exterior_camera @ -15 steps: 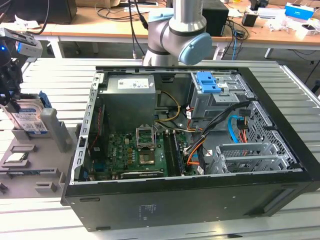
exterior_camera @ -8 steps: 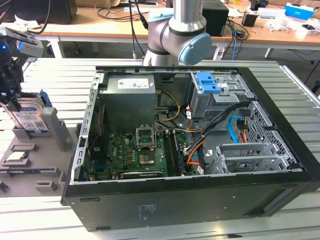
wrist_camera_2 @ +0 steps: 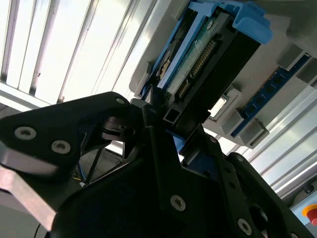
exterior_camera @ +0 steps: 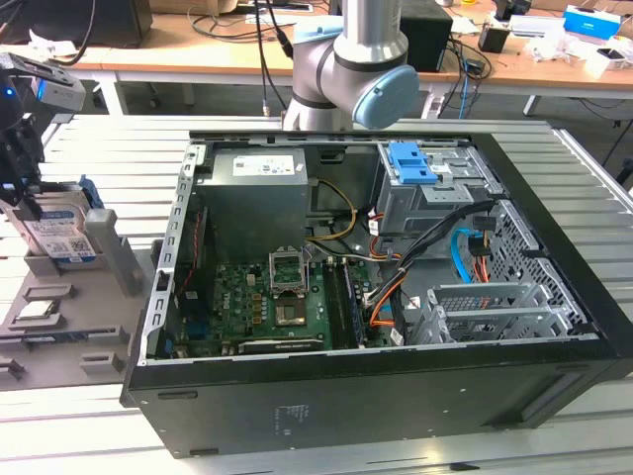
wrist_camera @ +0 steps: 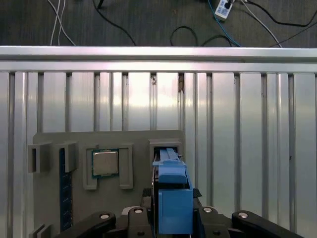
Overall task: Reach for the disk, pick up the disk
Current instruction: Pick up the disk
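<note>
Disk [exterior_camera: 61,237] first: it stands on its edge in a slot of the grey tray [exterior_camera: 111,259], at the exterior view's left, well apart from the open computer box [exterior_camera: 396,396] in the middle. I think the reaching part is done, because my claw [exterior_camera: 24,198] is right down at the top end of the disk. In the first wrist view, the blue frame of the disk sits in the gap of my claw. The picking up part does not look done, since the bottom of the disk is still down in its slot. I cannot tell if my claw is squeezing the disk or only sitting around it a little bit open. A small square chip [wrist_camera: 105,163] lies in the tray, just beside the disk's slot. The tray rests on a table [wrist_camera: 247,148] made of shiny metal slats.
</note>
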`<state>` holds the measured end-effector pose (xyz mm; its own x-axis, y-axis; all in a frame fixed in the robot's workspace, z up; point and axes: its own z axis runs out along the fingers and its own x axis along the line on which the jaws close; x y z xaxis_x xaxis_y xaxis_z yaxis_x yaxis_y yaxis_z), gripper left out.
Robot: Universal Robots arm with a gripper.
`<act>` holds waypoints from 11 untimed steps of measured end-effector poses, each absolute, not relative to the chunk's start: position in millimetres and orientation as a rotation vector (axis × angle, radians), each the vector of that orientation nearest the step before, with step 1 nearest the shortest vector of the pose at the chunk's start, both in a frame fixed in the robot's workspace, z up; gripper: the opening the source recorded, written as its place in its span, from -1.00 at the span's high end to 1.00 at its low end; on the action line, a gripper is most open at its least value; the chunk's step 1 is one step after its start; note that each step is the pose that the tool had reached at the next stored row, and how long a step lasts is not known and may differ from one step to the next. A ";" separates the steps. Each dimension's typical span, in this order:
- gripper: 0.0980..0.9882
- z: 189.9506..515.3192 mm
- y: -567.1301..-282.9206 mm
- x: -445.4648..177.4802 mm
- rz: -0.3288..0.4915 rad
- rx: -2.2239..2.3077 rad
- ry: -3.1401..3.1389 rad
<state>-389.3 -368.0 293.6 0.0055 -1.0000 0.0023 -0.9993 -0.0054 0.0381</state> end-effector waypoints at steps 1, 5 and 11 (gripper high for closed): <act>0.40 293.6 -368.0 -389.3 -0.039 2.208 -2.194; 0.40 293.5 -367.9 -389.3 -0.040 2.169 -2.233; 0.40 293.5 -368.0 -389.3 -0.040 2.167 -2.235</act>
<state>-389.3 -368.0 293.5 -0.0308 -0.9995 0.0024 -0.9988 0.0309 0.0381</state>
